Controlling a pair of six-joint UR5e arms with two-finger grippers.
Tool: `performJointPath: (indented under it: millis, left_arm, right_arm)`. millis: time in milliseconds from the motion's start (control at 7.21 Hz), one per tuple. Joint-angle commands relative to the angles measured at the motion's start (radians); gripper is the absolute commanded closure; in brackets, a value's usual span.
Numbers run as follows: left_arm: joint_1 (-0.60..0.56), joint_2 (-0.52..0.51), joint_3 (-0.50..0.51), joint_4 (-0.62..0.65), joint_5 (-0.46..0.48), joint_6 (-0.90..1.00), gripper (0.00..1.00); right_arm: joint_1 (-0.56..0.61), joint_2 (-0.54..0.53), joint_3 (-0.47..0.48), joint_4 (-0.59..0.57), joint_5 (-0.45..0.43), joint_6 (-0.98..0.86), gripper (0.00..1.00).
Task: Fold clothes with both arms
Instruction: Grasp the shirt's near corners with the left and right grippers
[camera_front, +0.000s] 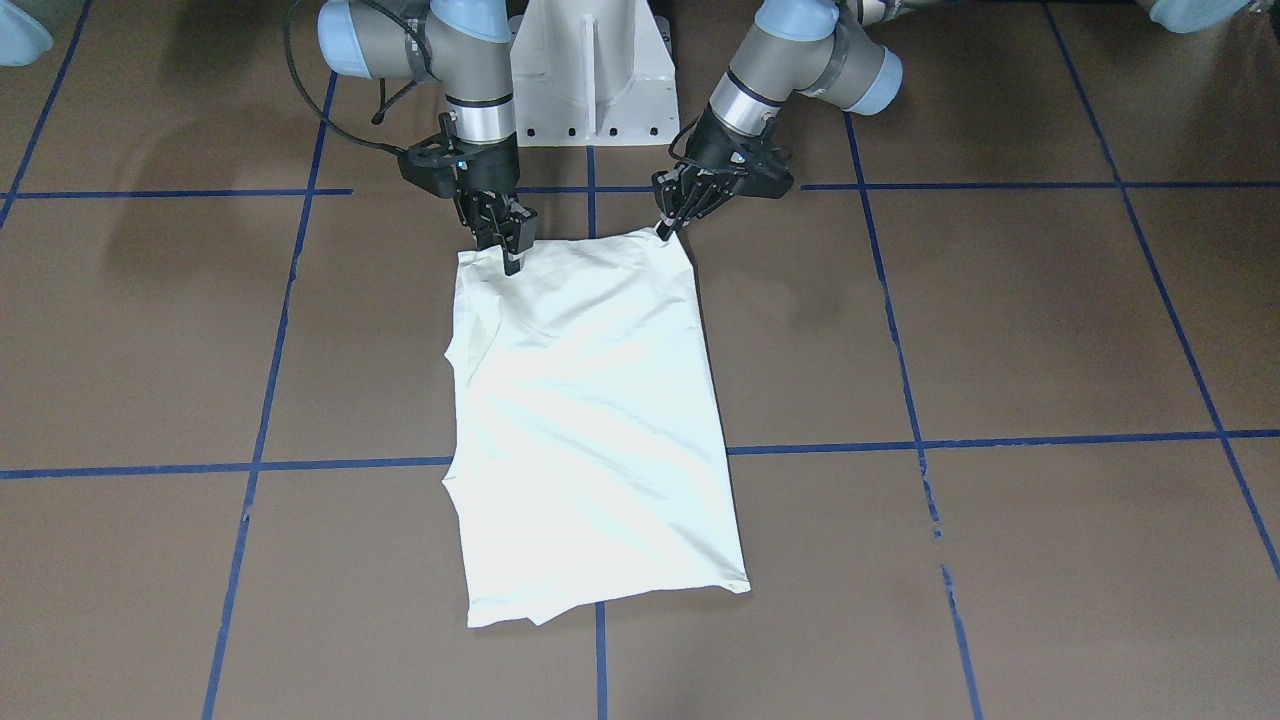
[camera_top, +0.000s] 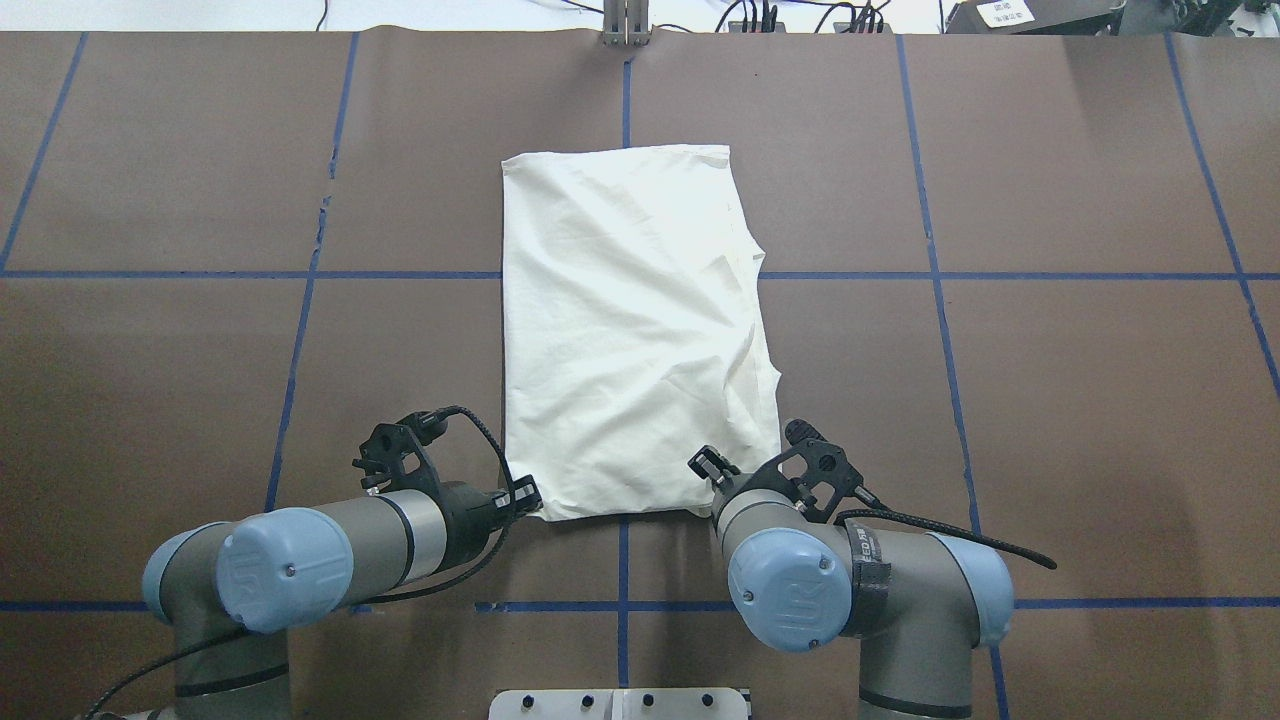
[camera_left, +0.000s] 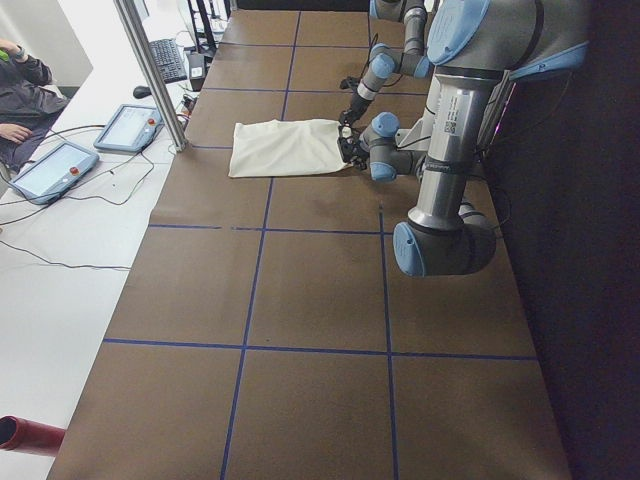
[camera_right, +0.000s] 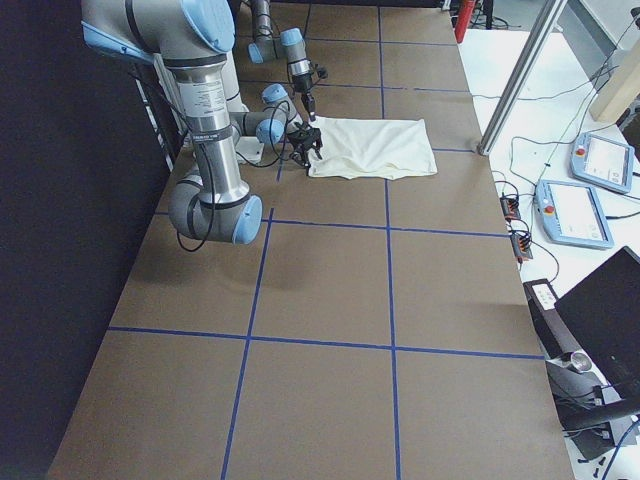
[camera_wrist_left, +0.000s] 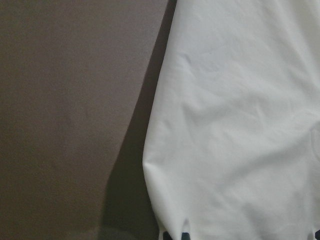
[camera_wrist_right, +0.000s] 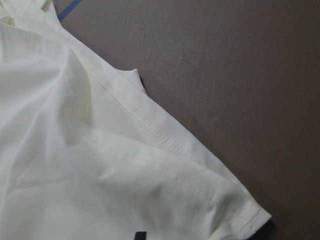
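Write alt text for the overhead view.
A cream shirt, folded into a rough rectangle, lies mid-way across a brown table marked with blue tape lines. At the bottom of the view, the left gripper pinches one near corner of it and the right gripper is closing at the other.

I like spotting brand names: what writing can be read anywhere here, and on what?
"ED 78": partly hidden white print on the black strap around the right arm.
The left arm has a sticker: too small to read.
The right arm's label, seen from the side: also too small.
Marks on the blue caps: blurred.
Shirt: no print showing.
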Motion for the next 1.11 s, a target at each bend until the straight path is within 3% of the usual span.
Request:
performJointPath:
  millis: [0, 139, 416, 972]
  left_arm:
    - [0.0, 0.0, -0.005, 0.0, 0.0, 0.001, 1.0]
    - [0.0, 0.0, -0.005, 0.0, 0.002, -0.001, 1.0]
    - [0.0, 0.0, -0.005, 0.0, 0.0, 0.001, 1.0]
    - [0.0, 0.002, -0.022, 0.002, -0.002, 0.002, 1.0]
  right_arm:
    - [0.0, 0.002, -0.007, -0.002, -0.002, 0.004, 0.56]
    - [0.0, 0.005, -0.008, -0.002, -0.002, 0.004, 0.62]
    - [0.0, 0.014, -0.008, -0.002, -0.002, 0.061, 1.0]
    - [0.017, 0.022, 0.027, -0.002, -0.001, 0.089, 1.0]
